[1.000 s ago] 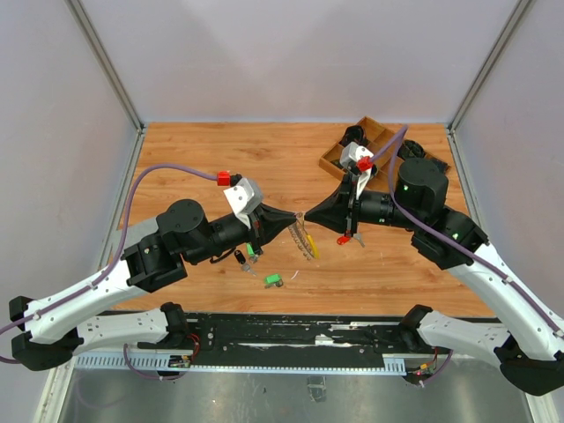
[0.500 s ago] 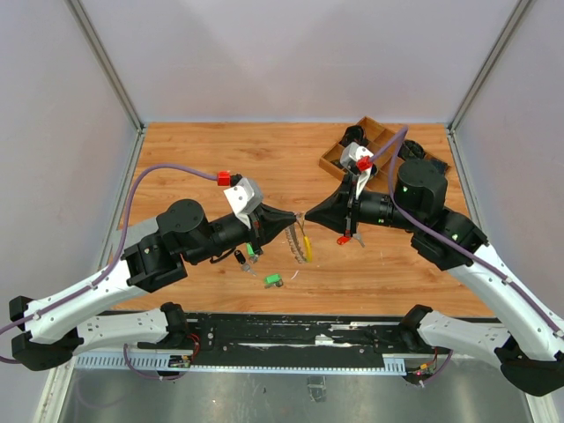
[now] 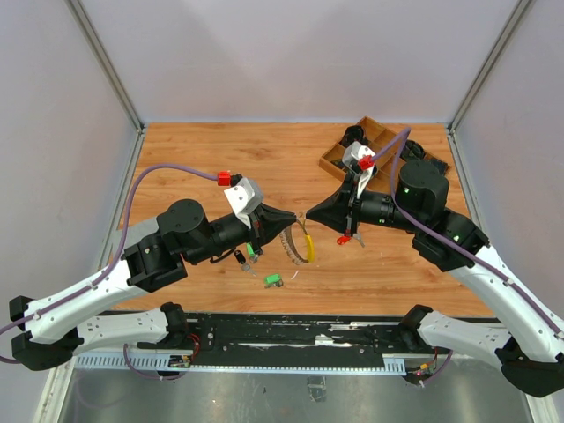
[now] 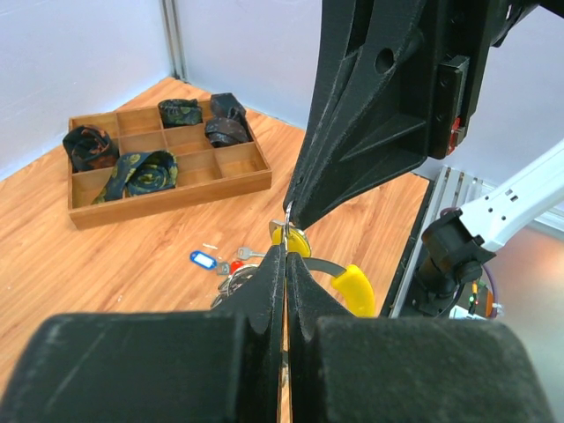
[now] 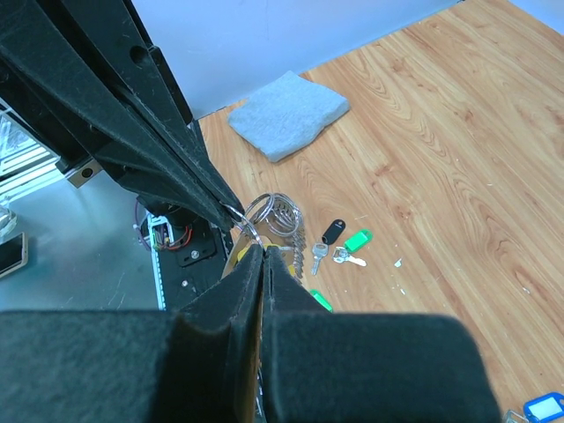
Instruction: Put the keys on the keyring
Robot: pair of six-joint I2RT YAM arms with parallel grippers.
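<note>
silvery keyring (image 5: 284, 216) with yellow piece; green key tag (image 5: 355, 240); black key tag (image 5: 332, 232); wood-grain table (image 3: 220, 159)

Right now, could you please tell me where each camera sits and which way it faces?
Top external: above and behind the bases, looking down on the table; both arms show, left hand and right hand meeting at the keyring.
Left wrist: on the left arm, facing the right hand and tray; own fingers show.
Right wrist: on the right arm, facing the left hand and loose keys; own fingers show.
Shared: both wrist views see the keyring.
</note>
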